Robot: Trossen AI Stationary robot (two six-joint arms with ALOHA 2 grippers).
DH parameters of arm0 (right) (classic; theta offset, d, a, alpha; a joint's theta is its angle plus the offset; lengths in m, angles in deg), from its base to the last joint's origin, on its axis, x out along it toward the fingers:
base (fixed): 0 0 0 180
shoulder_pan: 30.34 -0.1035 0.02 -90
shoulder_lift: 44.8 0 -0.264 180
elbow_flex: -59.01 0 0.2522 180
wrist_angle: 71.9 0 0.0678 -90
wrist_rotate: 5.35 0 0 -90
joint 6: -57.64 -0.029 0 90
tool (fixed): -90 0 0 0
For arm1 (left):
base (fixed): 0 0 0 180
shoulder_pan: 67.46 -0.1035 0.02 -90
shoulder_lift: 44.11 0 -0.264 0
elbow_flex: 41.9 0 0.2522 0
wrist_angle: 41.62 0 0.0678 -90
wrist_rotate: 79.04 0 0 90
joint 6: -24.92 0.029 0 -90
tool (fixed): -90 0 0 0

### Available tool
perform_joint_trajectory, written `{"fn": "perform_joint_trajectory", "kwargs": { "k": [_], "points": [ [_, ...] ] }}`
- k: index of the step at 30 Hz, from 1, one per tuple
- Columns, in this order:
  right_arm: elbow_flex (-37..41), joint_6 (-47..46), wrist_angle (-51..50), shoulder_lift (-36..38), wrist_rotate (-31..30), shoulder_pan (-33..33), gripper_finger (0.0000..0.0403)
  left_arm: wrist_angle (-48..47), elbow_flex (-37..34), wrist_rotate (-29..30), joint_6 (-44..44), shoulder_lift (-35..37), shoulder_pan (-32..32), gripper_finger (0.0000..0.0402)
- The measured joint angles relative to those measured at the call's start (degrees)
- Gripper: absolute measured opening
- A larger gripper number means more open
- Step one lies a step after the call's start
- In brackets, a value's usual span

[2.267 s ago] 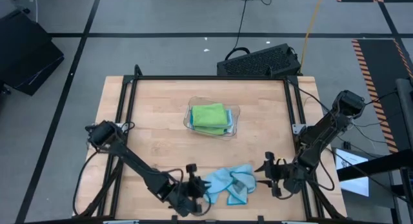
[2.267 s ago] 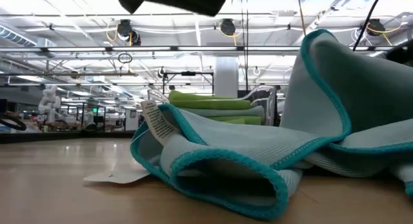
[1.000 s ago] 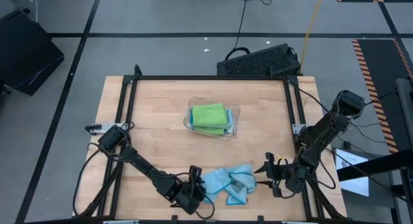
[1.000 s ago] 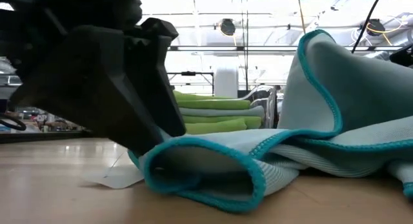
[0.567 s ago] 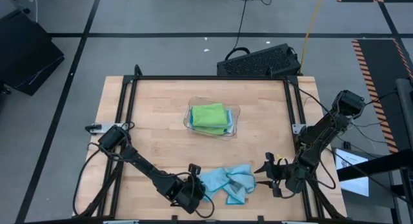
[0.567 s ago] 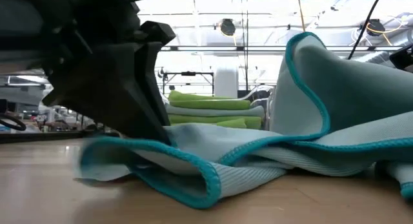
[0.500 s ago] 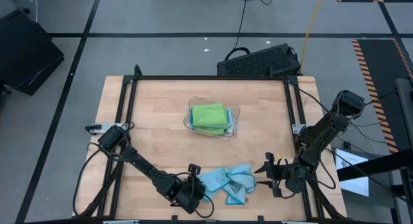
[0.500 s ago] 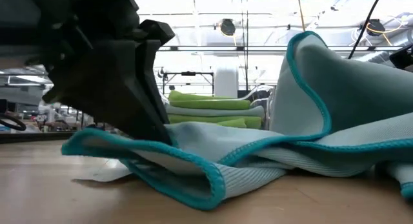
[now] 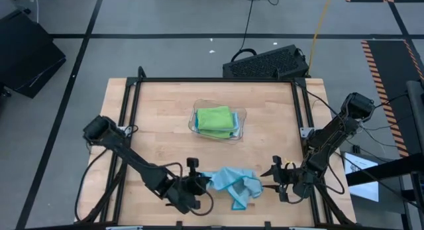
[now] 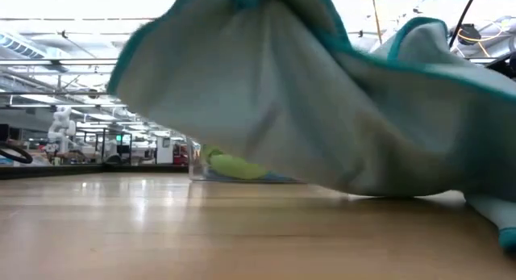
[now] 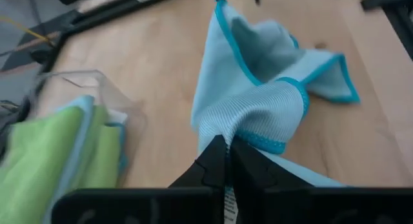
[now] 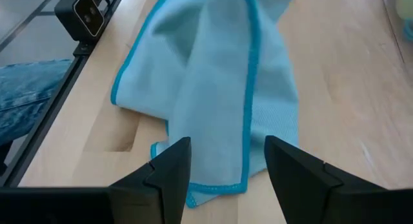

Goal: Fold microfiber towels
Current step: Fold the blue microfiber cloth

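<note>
Near the front edge of the wooden table (image 9: 165,124), the left gripper (image 9: 201,182) pinches a corner of a light blue towel (image 9: 233,183) and holds that end raised off the boards, its fingers (image 11: 218,161) clamped tight together on the teal-hemmed fabric. Just right of the cloth, the right gripper (image 9: 273,172) sits low over the table with its fingers (image 12: 169,164) spread apart and nothing between them.

From overhead the blue towel reads only as a crumpled heap. The low view shows it draped like a tent, one side lifted high while the other trails on the wood at right. The left wrist view adds the pinch itself and a white tag at the fingertips, probably the towel's label.

At the table's centre a clear plastic tray (image 9: 242,117) holds the folded towels (image 9: 215,118), lime green on top with light blue beneath. A black frame (image 9: 212,80) rims the tabletop. Beyond the far edge a dark perforated case (image 9: 265,63) lies on the grey floor (image 9: 165,18). The low view looks into a bright hall with ceiling lights and racks.
</note>
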State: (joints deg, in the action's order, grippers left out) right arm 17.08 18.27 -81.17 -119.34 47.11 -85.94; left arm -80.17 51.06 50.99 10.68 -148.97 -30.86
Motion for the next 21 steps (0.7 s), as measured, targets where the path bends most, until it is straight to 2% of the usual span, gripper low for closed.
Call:
{"fn": "perform_joint_trajectory", "kwargs": {
  "k": [5,8,16,21],
  "points": [
    [0.0,0.0,0.0,0.0,0.1,0.0,0.0189,0.9,0.0,2.0,-3.2,1.6,0.1,0.0006],
    [0.0,0.5,-0.2,0.0,0.1,0.0,0.0189,1.5,0.0,3.3,-6.4,1.2,0.6,0.0013],
    [0.0,1.2,0.0,0.0,-0.3,0.1,0.0189,2.1,0.0,4.6,-8.4,0.6,0.9,0.0005],
    [0.0,0.0,0.0,0.0,-0.3,0.1,0.0189,2.2,0.0,4.6,-8.8,0.6,1.0,0.0022]
  ]
}}
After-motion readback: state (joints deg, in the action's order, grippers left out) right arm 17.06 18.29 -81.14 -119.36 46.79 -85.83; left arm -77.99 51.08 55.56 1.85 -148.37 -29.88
